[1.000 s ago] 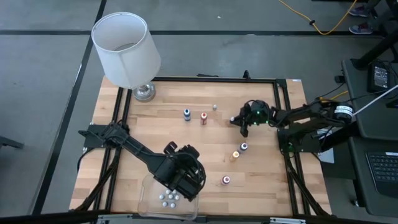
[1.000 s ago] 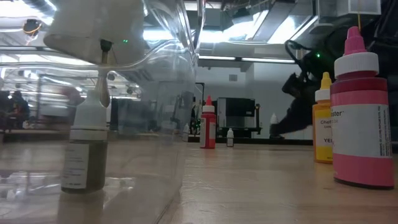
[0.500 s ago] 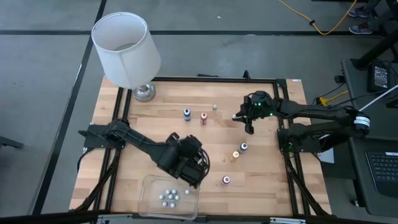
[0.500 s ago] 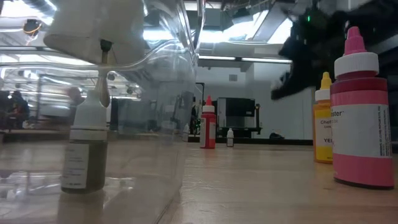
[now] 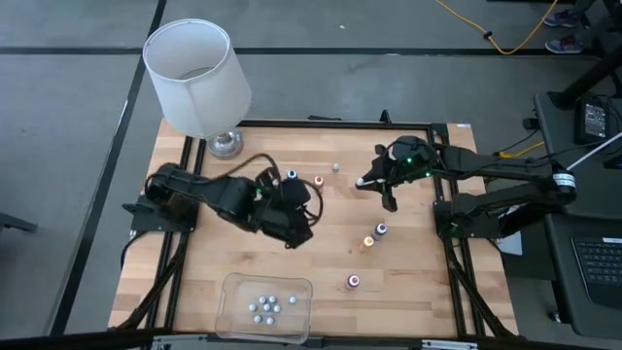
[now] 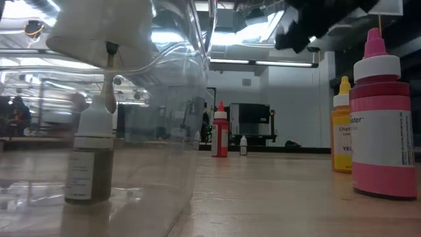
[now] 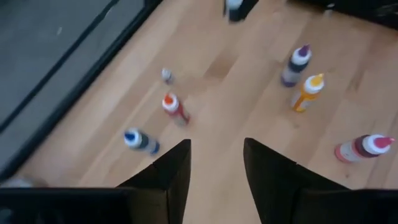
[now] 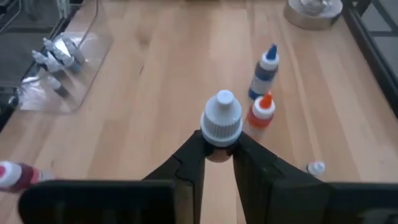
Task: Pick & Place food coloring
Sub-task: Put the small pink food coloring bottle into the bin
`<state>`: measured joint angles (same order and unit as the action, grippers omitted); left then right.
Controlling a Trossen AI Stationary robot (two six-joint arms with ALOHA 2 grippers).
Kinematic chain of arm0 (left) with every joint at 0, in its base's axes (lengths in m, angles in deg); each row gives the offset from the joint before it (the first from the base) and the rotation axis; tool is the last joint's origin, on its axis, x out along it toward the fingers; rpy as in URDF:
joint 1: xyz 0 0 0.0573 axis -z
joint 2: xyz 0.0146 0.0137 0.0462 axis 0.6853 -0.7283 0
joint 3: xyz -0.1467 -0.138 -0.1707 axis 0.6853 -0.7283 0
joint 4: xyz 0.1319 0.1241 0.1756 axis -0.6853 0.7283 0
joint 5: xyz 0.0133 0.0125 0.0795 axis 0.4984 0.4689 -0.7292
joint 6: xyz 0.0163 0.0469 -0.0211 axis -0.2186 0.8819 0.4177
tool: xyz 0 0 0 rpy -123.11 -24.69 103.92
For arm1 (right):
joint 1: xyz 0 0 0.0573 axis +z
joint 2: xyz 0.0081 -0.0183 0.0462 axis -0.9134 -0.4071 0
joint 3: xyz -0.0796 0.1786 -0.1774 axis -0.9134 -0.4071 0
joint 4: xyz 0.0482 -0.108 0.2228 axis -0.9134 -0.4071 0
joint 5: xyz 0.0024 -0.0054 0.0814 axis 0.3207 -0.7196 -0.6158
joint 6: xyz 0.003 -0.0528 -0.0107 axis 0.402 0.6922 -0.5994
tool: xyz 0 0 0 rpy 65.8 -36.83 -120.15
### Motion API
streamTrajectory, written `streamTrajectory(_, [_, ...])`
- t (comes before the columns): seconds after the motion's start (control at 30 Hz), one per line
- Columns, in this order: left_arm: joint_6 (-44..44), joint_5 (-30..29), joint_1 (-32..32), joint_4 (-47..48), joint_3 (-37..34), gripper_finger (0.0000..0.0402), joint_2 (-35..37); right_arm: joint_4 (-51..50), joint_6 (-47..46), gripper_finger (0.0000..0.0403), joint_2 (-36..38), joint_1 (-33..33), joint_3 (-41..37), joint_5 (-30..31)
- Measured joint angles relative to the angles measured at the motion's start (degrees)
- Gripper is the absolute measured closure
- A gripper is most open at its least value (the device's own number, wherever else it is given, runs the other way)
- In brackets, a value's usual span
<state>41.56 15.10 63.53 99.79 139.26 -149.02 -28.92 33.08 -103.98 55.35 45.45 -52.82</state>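
Several tiny food coloring bottles stand upright on their bases on the wooden table: blue (image 5: 292, 177), red (image 5: 318, 182), a small pale one (image 5: 335, 167), purple (image 5: 381, 230), orange (image 5: 367, 242) and pink (image 5: 353, 282). My right gripper (image 5: 369, 183) is raised over the table's far right part, shut on one more bottle (image 8: 221, 118) with a pale ribbed cap. My left gripper (image 5: 299, 226) hovers open over the table's middle, just near of the blue and red bottles, touching nothing. Its wrist view shows blue (image 7: 140, 140), red (image 7: 174, 107) and orange (image 7: 308, 92) ahead. My right gripper pinches the bottle between its two fingers just below the pale cap (image 8: 220, 127); the body is hidden between the fingers (image 8: 186, 158). The cap sticks out past the fingertips. The bottle is lifted clear of the table, and the gripper shows high up in the low view (image 6: 316, 20).
A clear plastic tray (image 5: 233, 292) at the table's near edge holds several small pale-capped bottles (image 5: 264, 307). A white-shaded lamp (image 5: 199, 73) stands at the far left corner. A black frame (image 5: 428, 124) borders the table. Bare wood lies between the tray and the left gripper.
My left gripper has swung from over the tray's far edge toward the far edge, to the table's middle. My right gripper, still shut on the pale-capped bottle, has risen from table height and drifted slightly toward the left, lifting the bottle clear.
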Motion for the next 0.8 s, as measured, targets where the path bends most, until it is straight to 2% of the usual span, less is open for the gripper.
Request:
streamTrajectory(0.2, [12.5, 2.1, -2.3, -5.5, 0.0, 0.0244, 1.3, -0.7, -0.7, 0.0331, -6.2, 5.2, 7.7, 3.4])
streamTrajectory(0.4, [20.3, 5.4, -4.2, -10.0, 0.0, 0.0222, 1.3, -3.5, -0.2, 0.0327, -13.7, 9.3, 17.4, 5.7])
streamTrajectory(0.57, [23.6, 5.6, -4.8, -12.2, 0.0, 0.0208, 1.3, -5.5, 1.1, 0.0326, -18.6, 11.4, 23.6, 7.4])
streamTrajectory(0.8, [24.7, 6.7, -5.1, -12.3, 0.0, 0.0206, 1.2, -5.6, 1.2, 0.0325, -22.2, 13.2, 28.4, 7.4])
